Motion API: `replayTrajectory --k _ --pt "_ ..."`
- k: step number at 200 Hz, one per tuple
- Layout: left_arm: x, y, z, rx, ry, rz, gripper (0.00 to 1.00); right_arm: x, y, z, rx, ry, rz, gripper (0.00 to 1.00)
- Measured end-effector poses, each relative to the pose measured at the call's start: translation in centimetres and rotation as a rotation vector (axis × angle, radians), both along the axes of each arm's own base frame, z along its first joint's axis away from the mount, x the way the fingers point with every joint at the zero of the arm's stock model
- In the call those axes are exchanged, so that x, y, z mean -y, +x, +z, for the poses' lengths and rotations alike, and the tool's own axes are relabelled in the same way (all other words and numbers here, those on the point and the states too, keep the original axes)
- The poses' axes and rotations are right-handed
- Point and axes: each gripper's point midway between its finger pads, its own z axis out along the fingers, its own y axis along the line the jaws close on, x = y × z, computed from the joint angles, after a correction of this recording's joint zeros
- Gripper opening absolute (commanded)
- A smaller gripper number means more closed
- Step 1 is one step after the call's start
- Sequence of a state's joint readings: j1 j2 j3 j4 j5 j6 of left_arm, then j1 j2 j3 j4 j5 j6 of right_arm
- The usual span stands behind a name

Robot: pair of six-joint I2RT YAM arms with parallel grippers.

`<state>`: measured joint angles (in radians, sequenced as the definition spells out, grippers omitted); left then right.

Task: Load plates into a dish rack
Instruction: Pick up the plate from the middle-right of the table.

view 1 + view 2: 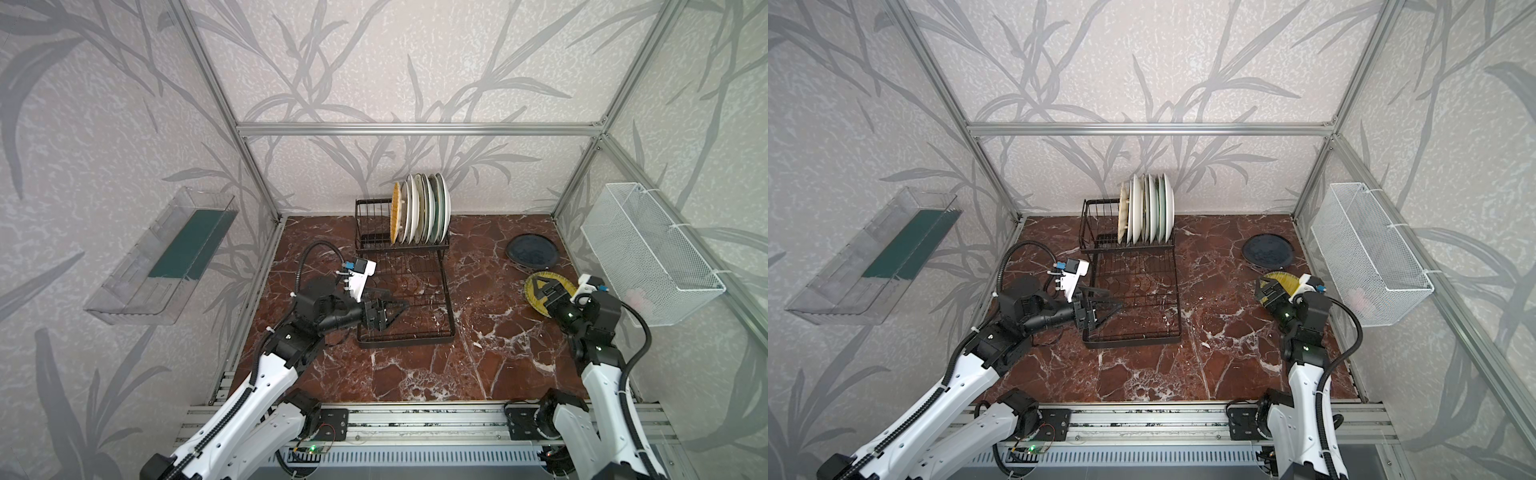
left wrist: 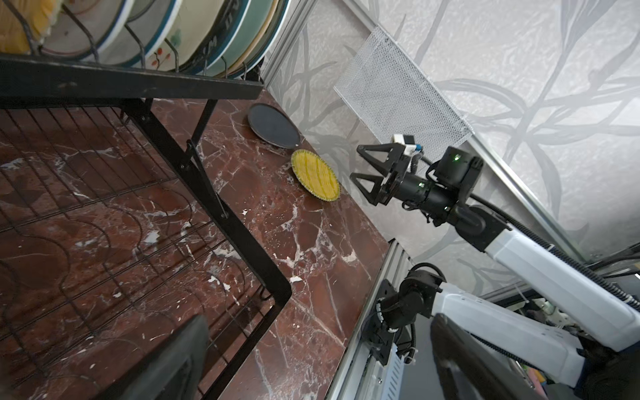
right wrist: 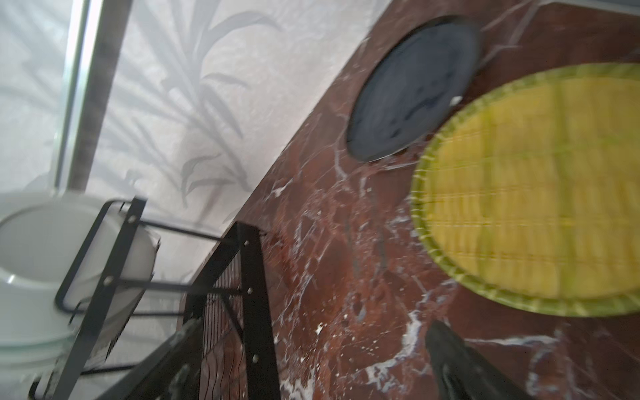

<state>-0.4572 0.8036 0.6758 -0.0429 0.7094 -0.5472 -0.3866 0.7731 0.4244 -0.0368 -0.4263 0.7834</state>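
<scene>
The rack (image 1: 405,341) stands at 12 o'clock on the table (image 1: 415,374), its raised upper basket toward the far wall and its flat lower tray toward the near edge. A row of plates (image 1: 419,214) stands on edge in the upper basket, packed toward its 3 o'clock end; a yellow woven disc (image 1: 395,216) closes the row at 9 o'clock, and the slots beyond it are free. The lower tray carries no plates. Two plates lie flat on the table, well apart from the rack: a dark plate (image 1: 532,251) at 2 o'clock and a second yellow disc (image 2: 314,175) at 3 o'clock, just beside each other. The left gripper (image 1: 395,305) hangs over the 9 o'clock side of the lower tray, jaws wide, holding nothing. The right gripper (image 2: 355,162) hangs over the yellow disc on the table, jaws wide, nothing between them; it does not touch the disc. A mesh basket (image 1: 648,249) hangs on the 3 o'clock wall.
</scene>
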Motion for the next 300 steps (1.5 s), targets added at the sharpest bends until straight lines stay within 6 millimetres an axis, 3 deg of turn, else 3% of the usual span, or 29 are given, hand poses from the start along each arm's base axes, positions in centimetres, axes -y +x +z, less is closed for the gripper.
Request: replayTrajectory --k 17,51,91,136,198,274,300 --pt "-0.2 -0.1 0.1 -0.006 -0.009 0.011 0.99 2.7 -0.9 -2.5 -0.077 0.046 -0.13 0.99" --pt "-0.8 0.1 0.7 0.011 -0.018 0.057 0.99 5.7 -2.1 -5.8 -0.172 0.093 -0.286 0.99" --pt "-1.2 0.7 0.1 -0.005 -0.001 0.104 0.99 8.0 -1.8 -9.1 -0.238 0.173 -0.376 0.93" --pt "-1.5 0.9 -0.3 -0.013 0.004 0.122 0.99 9.2 -1.7 -12.1 -0.277 0.23 -0.417 0.84" --pt "-1.6 0.9 -0.5 -0.018 0.007 0.133 0.99 10.8 0.8 -12.7 -0.163 0.288 -0.407 0.68" --pt "-1.8 0.8 0.0 0.0 -0.002 0.14 0.99 10.8 2.9 -14.7 -0.031 0.397 -0.339 0.26" --pt "-1.9 0.8 0.0 0.001 -0.001 0.143 0.99 10.7 3.1 -14.6 0.019 0.417 -0.324 0.25"
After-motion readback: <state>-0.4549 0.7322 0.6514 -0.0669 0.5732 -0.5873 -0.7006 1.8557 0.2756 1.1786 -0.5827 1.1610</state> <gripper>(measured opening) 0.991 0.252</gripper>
